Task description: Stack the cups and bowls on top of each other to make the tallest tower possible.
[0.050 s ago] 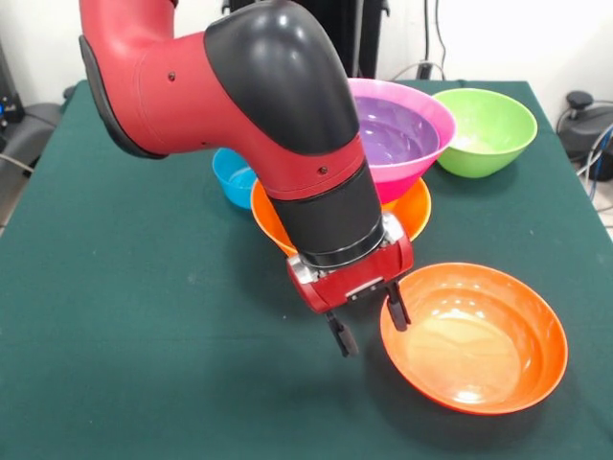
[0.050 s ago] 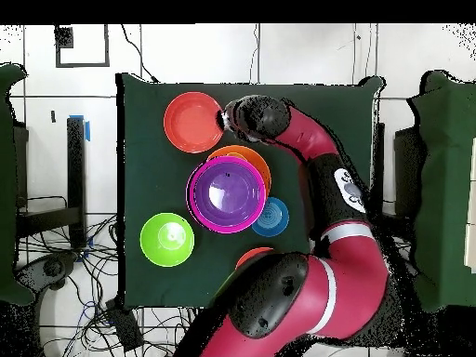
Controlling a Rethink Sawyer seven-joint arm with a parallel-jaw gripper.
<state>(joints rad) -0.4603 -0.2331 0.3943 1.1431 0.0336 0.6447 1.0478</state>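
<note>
Red-orange bowl (image 1: 474,337) unlabelled, its rim between the spread fingers of the gripper (image 1: 370,329).

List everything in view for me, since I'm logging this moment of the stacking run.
Table: one, dark green cloth.
Red-orange bowl: one alone near the gripper; a second partly hidden under the arm in the overhead view.
Tower: purple bowl in pink bowl on light orange bowl, mid-table.
Blue bowl: one, small, beside the tower.
Lime bowl: one, apart.
Cups: none visible.
Gripper: open, at the lone bowl's rim.
</note>
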